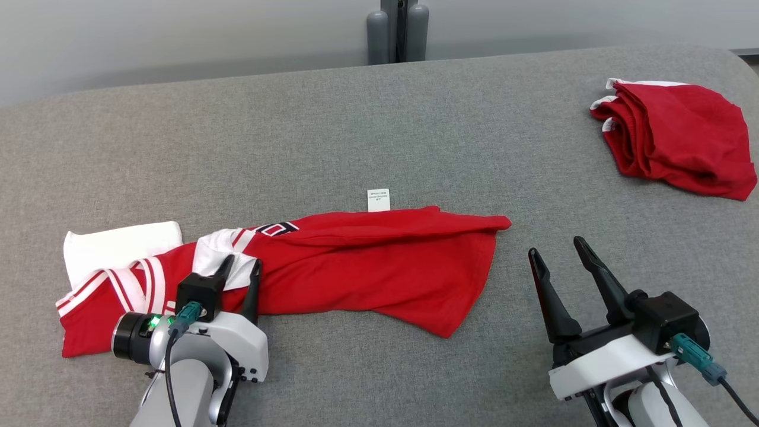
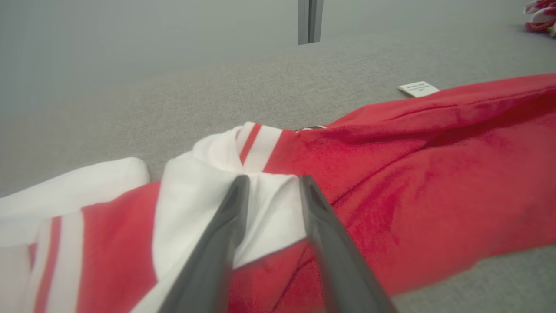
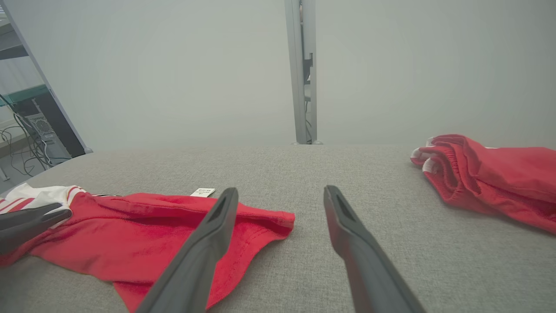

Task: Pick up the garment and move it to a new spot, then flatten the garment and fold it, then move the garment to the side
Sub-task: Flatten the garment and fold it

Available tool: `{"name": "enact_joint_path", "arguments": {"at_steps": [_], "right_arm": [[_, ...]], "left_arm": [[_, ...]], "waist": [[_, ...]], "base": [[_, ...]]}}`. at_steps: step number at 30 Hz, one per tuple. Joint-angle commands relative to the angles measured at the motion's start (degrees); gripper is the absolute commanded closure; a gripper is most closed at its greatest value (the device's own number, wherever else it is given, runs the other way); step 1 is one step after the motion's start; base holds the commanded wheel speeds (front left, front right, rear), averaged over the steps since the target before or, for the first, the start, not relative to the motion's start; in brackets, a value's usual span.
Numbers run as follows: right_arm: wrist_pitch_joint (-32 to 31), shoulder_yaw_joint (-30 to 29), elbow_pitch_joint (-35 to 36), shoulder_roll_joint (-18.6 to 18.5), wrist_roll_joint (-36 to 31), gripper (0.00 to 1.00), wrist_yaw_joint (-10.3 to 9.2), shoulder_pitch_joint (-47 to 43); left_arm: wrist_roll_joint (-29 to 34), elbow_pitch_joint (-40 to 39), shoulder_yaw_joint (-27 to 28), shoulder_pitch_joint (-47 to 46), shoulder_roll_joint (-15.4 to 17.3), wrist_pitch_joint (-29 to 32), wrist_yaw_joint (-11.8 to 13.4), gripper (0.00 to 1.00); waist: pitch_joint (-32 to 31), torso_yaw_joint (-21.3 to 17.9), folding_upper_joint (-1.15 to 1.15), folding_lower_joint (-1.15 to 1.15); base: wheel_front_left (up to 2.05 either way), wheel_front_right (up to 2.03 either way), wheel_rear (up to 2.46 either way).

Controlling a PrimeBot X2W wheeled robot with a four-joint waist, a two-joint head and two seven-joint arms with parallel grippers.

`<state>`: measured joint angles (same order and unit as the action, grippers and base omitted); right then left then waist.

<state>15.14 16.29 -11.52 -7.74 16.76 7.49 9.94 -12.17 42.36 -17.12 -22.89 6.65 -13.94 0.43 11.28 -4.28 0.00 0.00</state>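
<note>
The red shirt (image 1: pixel 367 267) is laid rumpled on the table (image 1: pixel 356 118) toward 8 o'clock, with the left gripper (image 1: pixel 242 261) fingers parted on its white shoulder and the right gripper (image 1: pixel 556 246) fingers spread empty at 4 o'clock, so the cloth could be snagged and dragged by a finger caught in a fold.

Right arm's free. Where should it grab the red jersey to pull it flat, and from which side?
Take the pointed hem corner of the red jersey with the right gripper, coming in from the right, low over the table. That corner juts out toward the open jaws as a thin folded tip, so it probably slips between them more easily than the bunched middle.
</note>
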Motion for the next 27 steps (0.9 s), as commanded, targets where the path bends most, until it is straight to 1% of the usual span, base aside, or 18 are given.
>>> {"name": "enact_joint_path", "arguments": {"at_steps": [1,4,7,11,14,16,17,20,22,27], "right_arm": [[0.04,-0.29,0.1,-0.21,0.08,0.0,0.01,-0.46],[0.04,-0.31,0.04,-0.16,-0.03,0.0,0.01,-0.69],[0.04,-0.58,0.25,-0.34,-0.26,0.0,0.0,-0.97],[0.04,-0.73,0.76,-0.5,-0.84,0.0,0.0,-1.58],[0.04,-0.88,0.77,-0.58,-1.06,0.0,0.0,-2.14],[0.04,-1.08,0.74,-0.54,-1.43,0.0,0.0,-2.22],[0.04,-1.08,0.74,-0.54,-1.43,0.0,0.0,-2.22],[0.04,-1.31,0.63,-0.45,-1.9,0.0,0.0,-2.56],[0.04,-1.7,0.68,-0.4,-2.0,0.0,0.01,-3.2],[0.04,-3.12,0.23,-0.23,-2.48,0.0,0.0,-5.01]], "left_arm": [[-0.18,0.45,0.31,-1.0,0.24,-0.3,0.57,0.0],[-0.36,-0.38,0.76,-0.73,-0.01,-0.99,1.33,0.0],[-0.87,-4.35,1.58,1.32,-0.42,-1.19,1.96,0.0],[-1.19,-15.0,3.6,5.78,-0.35,-1.25,2.91,0.0],[-1.63,-24.05,6.55,9.75,-0.51,-1.24,3.97,0.0],[-1.82,-28.66,8.76,12.57,-0.72,-1.24,4.56,0.0],[-1.82,-28.66,8.76,12.57,-0.72,-1.24,4.56,0.0],[-1.35,-33.04,10.81,16.72,-1.28,-1.24,4.98,0.0],[-0.94,-34.71,11.48,18.86,-1.42,-1.25,4.56,0.0],[0.72,-35.13,11.41,24.13,-2.14,-1.25,3.95,0.0]], "waist": [[-0.26,0.11,0.0,0.0],[-0.9,0.45,0.0,0.0],[-1.68,1.11,0.0,0.0],[-2.7,2.2,0.0,0.0],[-3.51,3.03,0.0,0.0],[-4.19,3.51,0.0,0.0],[-4.19,3.51,0.0,0.0],[-5.58,4.0,0.0,0.0],[-6.48,4.24,0.0,0.0],[-8.63,4.56,0.0,0.0]], "base": [[0.0,0.0,0.0],[0.0,0.0,0.0],[0.0,0.0,0.0],[0.0,0.0,0.0],[0.0,0.0,0.0],[0.0,0.0,0.0],[0.0,0.0,0.0],[0.0,0.0,0.0],[0.0,0.0,0.0],[0.0,0.0,0.0]]}}
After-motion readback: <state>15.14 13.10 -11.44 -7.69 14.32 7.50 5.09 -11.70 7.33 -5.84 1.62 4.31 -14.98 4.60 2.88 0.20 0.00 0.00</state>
